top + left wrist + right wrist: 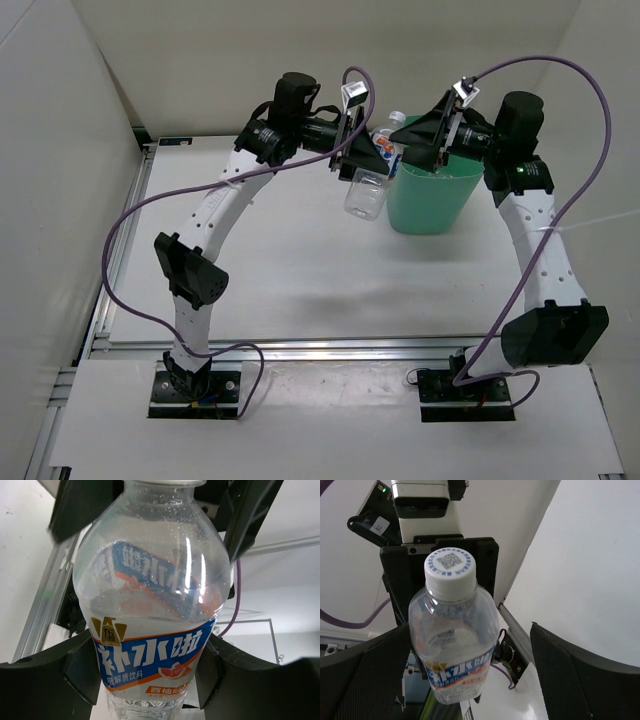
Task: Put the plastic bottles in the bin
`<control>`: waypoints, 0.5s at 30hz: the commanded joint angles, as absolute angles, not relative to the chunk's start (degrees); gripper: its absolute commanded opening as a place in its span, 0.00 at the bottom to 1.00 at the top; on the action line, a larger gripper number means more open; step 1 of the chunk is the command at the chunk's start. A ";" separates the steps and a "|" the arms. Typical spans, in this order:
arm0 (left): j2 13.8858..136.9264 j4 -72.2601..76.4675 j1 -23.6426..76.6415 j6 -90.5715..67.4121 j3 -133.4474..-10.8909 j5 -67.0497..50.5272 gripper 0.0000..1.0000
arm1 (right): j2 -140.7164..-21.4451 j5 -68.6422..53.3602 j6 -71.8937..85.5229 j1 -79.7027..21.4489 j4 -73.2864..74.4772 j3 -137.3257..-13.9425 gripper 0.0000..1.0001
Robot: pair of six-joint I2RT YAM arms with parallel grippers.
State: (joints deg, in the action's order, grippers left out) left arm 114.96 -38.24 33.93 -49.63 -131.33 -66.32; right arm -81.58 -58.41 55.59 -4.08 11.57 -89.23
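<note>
Beside the bin (432, 208), carries a blue-labelled bottle (384, 150) clamped in the left gripper (150, 672), with the right gripper (471, 627) spread empty. Probably needs shifting over the opening, then releasing.

The white flat tabletop (300, 270), edged by aluminium rails (330, 347), carries a tall mint-green plastic bin (432, 205) at its far right, apparently upright. Black metal base plates (195, 392) sit at its near edge.
</note>
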 commanded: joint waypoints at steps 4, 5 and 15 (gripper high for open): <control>118.12 -34.19 35.86 -54.31 -140.00 -69.60 0.65 | -84.63 -58.10 56.60 -8.34 5.45 -91.76 1.00; 118.12 -33.67 36.47 -54.32 -140.01 -69.61 0.66 | -84.64 -58.10 56.60 -8.35 5.45 -92.45 1.00; 117.60 -33.13 36.47 -54.84 -134.83 -70.66 0.84 | -86.40 -56.78 56.07 -8.88 7.56 -94.66 0.56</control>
State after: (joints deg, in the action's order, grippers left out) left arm 119.70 -34.44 35.29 -55.09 -135.98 -68.97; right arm -85.93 -58.00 56.69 -9.08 8.14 -92.58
